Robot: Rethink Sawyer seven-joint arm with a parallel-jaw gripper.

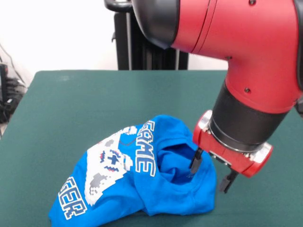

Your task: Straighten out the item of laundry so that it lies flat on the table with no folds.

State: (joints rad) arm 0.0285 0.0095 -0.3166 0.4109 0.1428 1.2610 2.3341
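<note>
The blue T-shirt sits bunched up on the green table, toward the near edge, w/ the white controller print and lettering (part of it reads "GAME") twisted sideways across a fold. The gripper hangs over the shirt's right side, claw spread; one finger is above the rumpled cloth, the other just off its edge.

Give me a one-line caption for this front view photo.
Red robot arm lowers its open claw over a crumpled blue T-shirt on a green table.
</note>
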